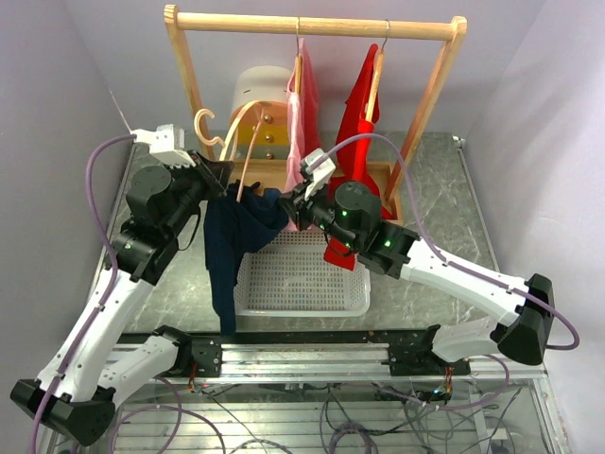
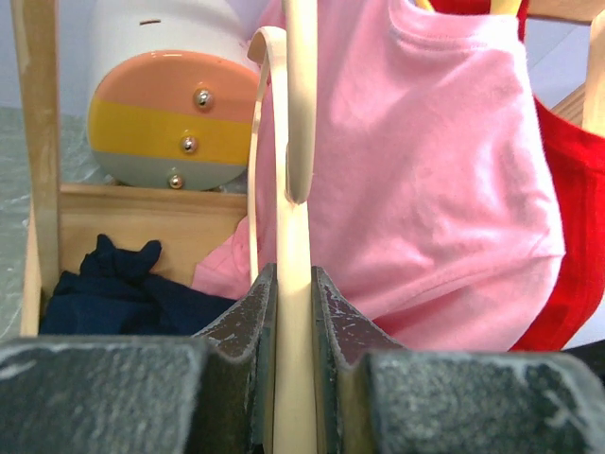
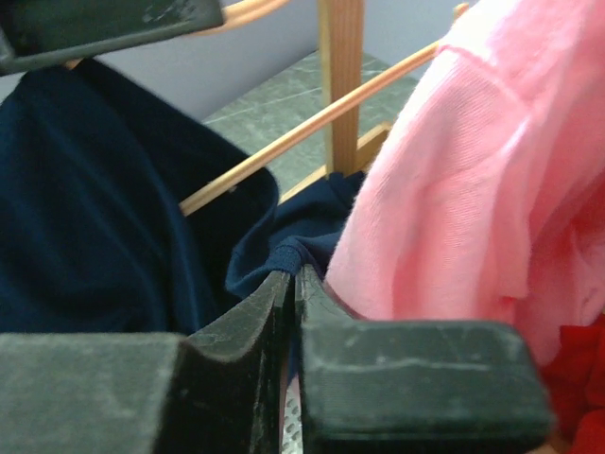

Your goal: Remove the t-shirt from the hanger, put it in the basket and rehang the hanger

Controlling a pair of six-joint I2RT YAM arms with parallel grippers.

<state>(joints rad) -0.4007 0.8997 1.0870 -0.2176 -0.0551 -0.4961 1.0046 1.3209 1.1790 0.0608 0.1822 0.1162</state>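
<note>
A navy t-shirt point(image 1: 232, 248) hangs half off a pale wooden hanger point(image 1: 236, 137) held out in front of the rack. My left gripper point(image 1: 219, 177) is shut on the hanger's arm; the left wrist view shows the hanger point(image 2: 295, 284) pinched between the pads. My right gripper point(image 1: 291, 205) is shut on the navy shirt's collar edge point(image 3: 295, 253), beside a pink shirt point(image 3: 473, 189). Most of the navy cloth droops down over the left end of the basket.
A wooden clothes rack point(image 1: 312, 26) stands at the back with a pink shirt point(image 1: 302, 104) and a red shirt point(image 1: 357, 123) on hangers. A white mesh basket point(image 1: 302, 274) lies below. A round white, orange and yellow box point(image 1: 260, 104) stands behind the rack.
</note>
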